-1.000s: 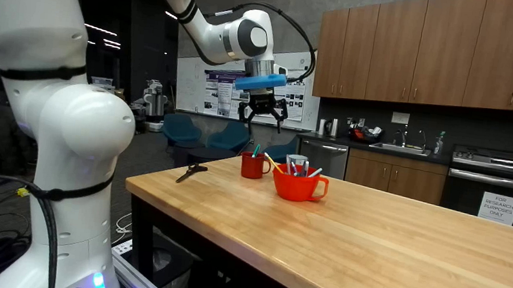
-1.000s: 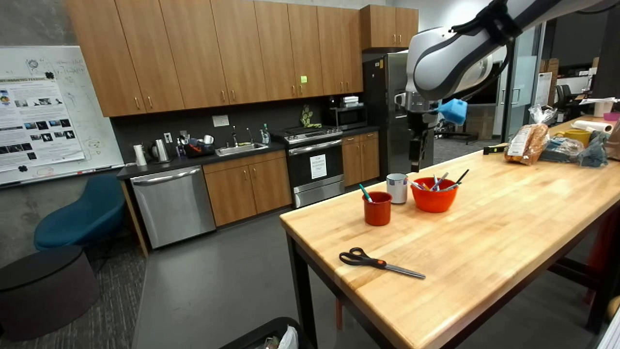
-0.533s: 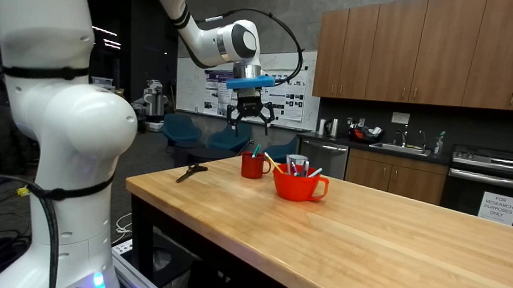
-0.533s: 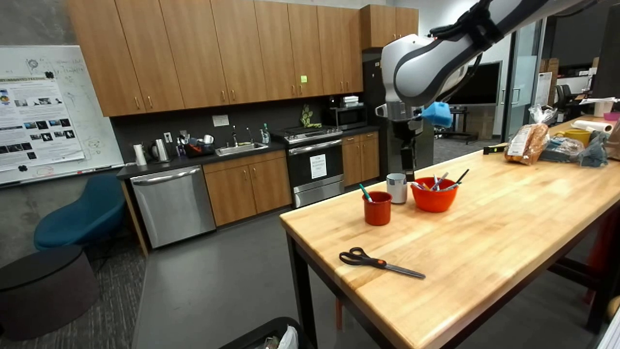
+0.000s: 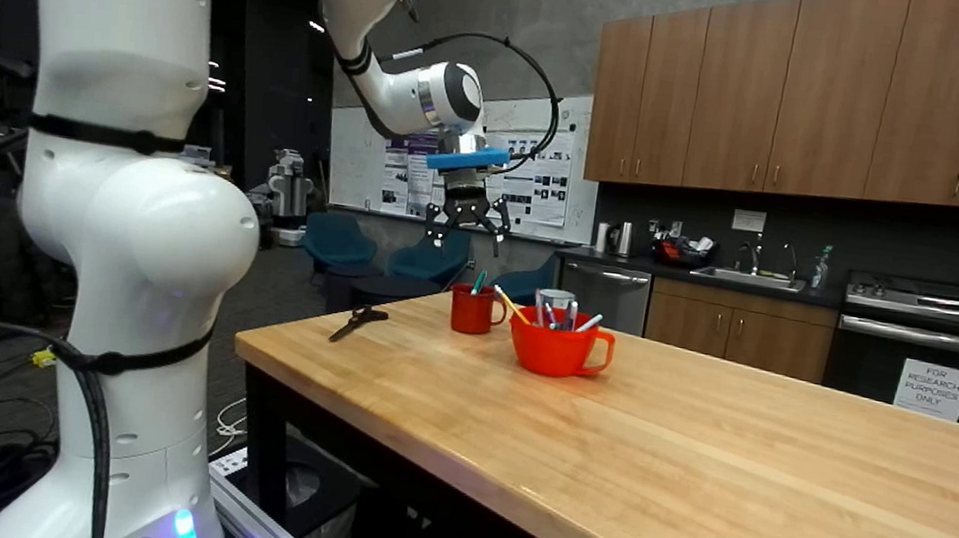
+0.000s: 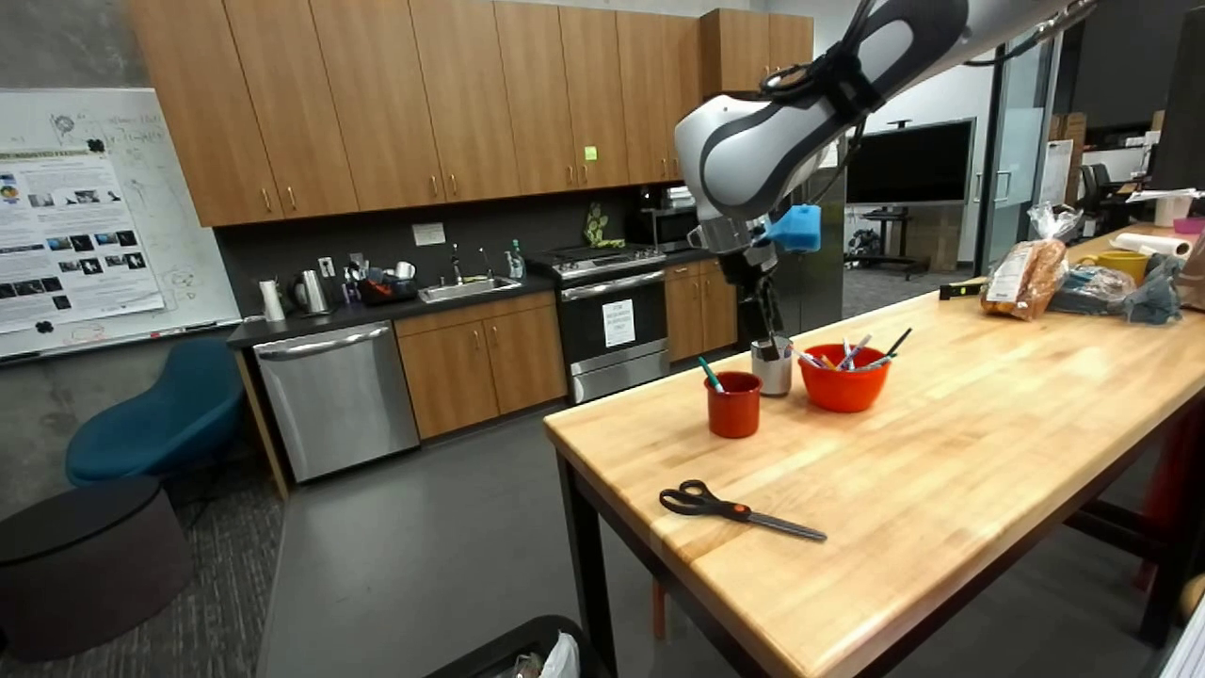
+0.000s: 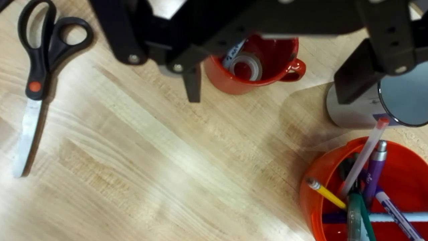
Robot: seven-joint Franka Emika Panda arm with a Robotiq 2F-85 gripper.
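My gripper [image 5: 466,241] hangs above the table, its black fingers [image 7: 193,85] wide apart with nothing between them. Between the jaws in the wrist view appears a red mug [image 7: 227,82], lower down, holding a marker [image 7: 231,57] and a clear tape ring [image 7: 256,67]. A white mug [image 7: 351,112] lies partly behind the right-hand finger; in an exterior view the fingertips overlap this white mug [image 6: 777,379], and contact cannot be told. Beside it, an orange-red handled bowl [image 6: 845,388] holds several pens and a yellow pencil [image 7: 329,196]. Black-handled scissors [image 6: 720,508] lie near the table's corner.
The wooden table [image 5: 691,474] ends just past the mugs and scissors. Along its far end in an exterior view are bagged bread [image 6: 1021,278], a grey bag [image 6: 1153,297] and a yellow container [image 6: 1125,266]. A bin [image 6: 527,650] stands on the floor by the near corner.
The arm has swung left in both exterior views, and the gripper has come down a little. In the latest half second the wrist has tilted. The jaws stay apart; the objects on the table have not moved.
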